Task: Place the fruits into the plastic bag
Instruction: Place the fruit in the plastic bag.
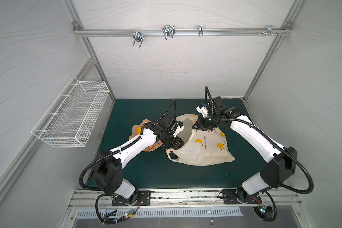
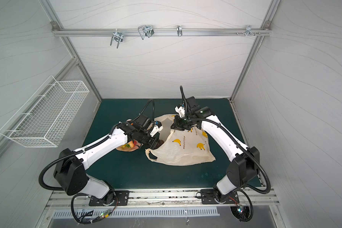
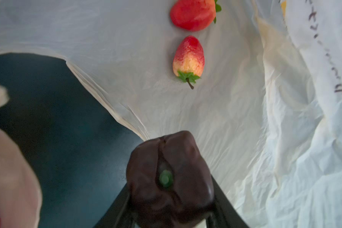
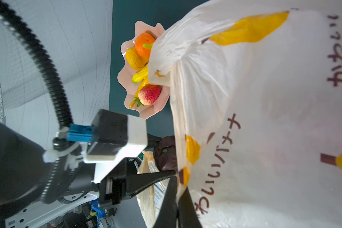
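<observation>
The cream plastic bag (image 1: 203, 146) (image 2: 184, 150) with banana prints lies on the green mat. My right gripper (image 4: 177, 189) (image 1: 196, 128) is shut on the bag's upper edge and holds the mouth up. At that mouth my left gripper (image 3: 170, 199) (image 1: 177, 143) is shut on the dark brown lumpy fruit (image 3: 170, 167) (image 4: 165, 154). Two red strawberries (image 3: 189, 57) lie inside the bag. On the pinkish plate (image 4: 146, 112) sit an orange fruit (image 4: 144, 44), yellow pieces (image 4: 135, 59) and another strawberry (image 4: 149, 94).
A white wire basket (image 1: 71, 116) hangs on the left wall. Metal hooks (image 1: 168, 31) sit on the back rail. The plate (image 1: 135, 130) lies left of the bag, mostly under my left arm. The green mat (image 1: 146, 169) shows bare in front.
</observation>
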Motion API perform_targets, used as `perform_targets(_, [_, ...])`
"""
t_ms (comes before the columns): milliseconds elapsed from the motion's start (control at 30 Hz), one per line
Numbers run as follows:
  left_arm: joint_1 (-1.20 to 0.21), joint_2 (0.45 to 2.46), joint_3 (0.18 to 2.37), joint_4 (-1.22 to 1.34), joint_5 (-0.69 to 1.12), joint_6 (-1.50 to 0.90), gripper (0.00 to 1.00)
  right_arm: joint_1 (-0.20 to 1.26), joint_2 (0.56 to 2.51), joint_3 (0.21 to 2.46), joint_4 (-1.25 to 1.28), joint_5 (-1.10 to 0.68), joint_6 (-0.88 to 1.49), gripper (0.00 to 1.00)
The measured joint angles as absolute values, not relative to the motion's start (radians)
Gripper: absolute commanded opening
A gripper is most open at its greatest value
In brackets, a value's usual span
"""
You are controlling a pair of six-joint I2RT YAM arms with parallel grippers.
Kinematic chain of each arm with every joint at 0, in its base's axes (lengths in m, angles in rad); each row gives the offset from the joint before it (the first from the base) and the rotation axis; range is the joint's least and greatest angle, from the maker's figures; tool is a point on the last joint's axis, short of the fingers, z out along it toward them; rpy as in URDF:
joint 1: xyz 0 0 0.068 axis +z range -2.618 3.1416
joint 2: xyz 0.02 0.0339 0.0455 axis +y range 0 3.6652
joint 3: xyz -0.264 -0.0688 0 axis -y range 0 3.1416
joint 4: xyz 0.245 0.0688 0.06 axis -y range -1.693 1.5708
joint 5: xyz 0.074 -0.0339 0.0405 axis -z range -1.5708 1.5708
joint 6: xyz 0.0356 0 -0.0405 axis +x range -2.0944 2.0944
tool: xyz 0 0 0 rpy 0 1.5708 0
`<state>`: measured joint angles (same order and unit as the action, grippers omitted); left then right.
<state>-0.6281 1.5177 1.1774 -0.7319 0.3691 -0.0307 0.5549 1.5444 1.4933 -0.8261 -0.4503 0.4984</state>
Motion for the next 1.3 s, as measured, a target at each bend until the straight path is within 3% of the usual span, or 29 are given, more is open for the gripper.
perform_targets(367, [-0.656,1.635,1.187,-0.685,0.371,-0.062,0.32,0.562,1.544,1.493,-0.820,-0.455,0.515,0.00])
perform_targets(767, [-0.656,1.822,1.338,-0.596,0.450,-0.198,0.32,0.617,1.544,1.437,-0.733,-0.485,0.599,0.00])
perform_targets(1067, [-0.657,1.870,1.348,-0.517,0.530,-0.301,0.39,0.618,1.544,1.382,-0.652,-0.517,0.646,0.00])
perform_targets(1300, [-0.683,1.878,1.348,-0.458,0.572,-0.364,0.50,0.588,1.538,1.328,-0.604,-0.542,0.660,0.00])
